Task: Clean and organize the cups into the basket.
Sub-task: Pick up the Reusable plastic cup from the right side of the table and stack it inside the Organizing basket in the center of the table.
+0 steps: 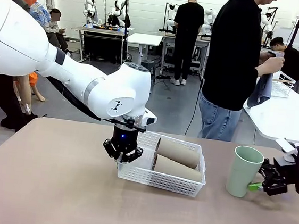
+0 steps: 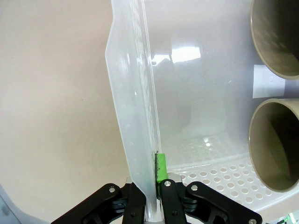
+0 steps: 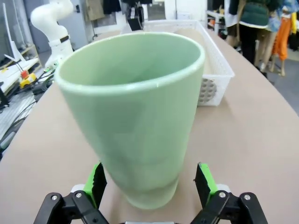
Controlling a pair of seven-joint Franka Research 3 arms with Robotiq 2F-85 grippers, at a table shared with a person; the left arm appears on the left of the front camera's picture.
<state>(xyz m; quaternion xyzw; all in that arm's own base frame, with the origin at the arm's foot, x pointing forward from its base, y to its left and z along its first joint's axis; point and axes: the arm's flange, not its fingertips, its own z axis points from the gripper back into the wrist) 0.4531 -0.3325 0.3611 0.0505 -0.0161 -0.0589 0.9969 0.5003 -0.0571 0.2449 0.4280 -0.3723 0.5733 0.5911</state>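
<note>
The white lattice basket (image 1: 142, 174) sits mid-table with two taupe-brown cups (image 1: 178, 152) (image 1: 178, 168) lying side by side in it. My left gripper (image 1: 123, 156) is shut on the basket's left rim; in the left wrist view the gripper (image 2: 150, 176) pinches that wall (image 2: 133, 107), and the two cup mouths (image 2: 276, 39) (image 2: 275, 145) face it. The mint green cup (image 1: 244, 171) stands upright on the table to the right. My right gripper (image 1: 253, 185) is open, its green pads (image 3: 96, 183) on either side of the cup's base (image 3: 140, 116) with small gaps.
A person in black stands past the table's far edge, holding a grey cloth (image 1: 262, 92) over a second white table (image 1: 288, 118) that carries a wire basket (image 1: 283, 84). Bare tan tabletop (image 1: 50, 187) lies in front and to the left.
</note>
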